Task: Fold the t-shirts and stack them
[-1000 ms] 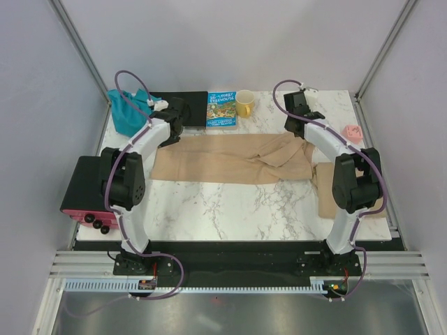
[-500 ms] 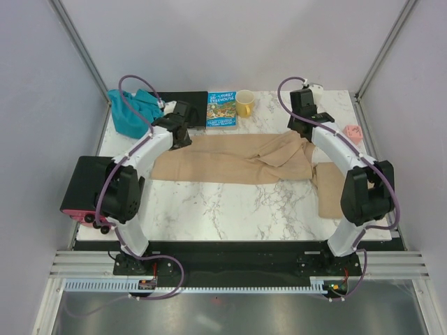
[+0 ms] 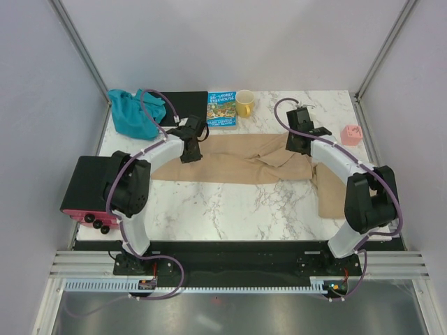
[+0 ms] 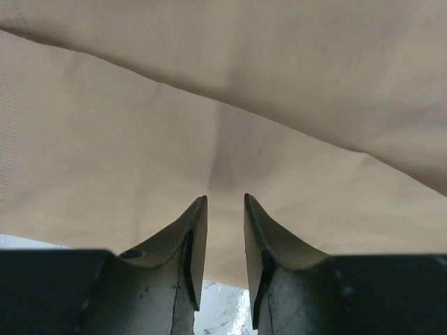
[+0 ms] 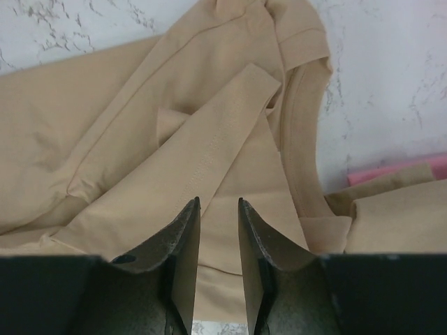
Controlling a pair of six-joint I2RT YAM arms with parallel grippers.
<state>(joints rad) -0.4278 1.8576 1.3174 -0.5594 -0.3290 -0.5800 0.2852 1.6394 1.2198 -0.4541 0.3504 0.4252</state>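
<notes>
A: From where is the top view looking?

B: It is looking down from above and behind the arm bases (image 3: 133, 264), which are lying at the frame's bottom edge, and it is taking in the whole surface (image 3: 230, 202) from afar.

A: And the wrist views?

B: Each is facing out past its own gripper. The camera behind the left gripper (image 4: 225, 199) is sitting very close, the tan t-shirt (image 4: 209, 105) filling its frame. The one behind the right gripper (image 5: 218, 201) is hanging farther off. All three are sharing that shirt.
</notes>
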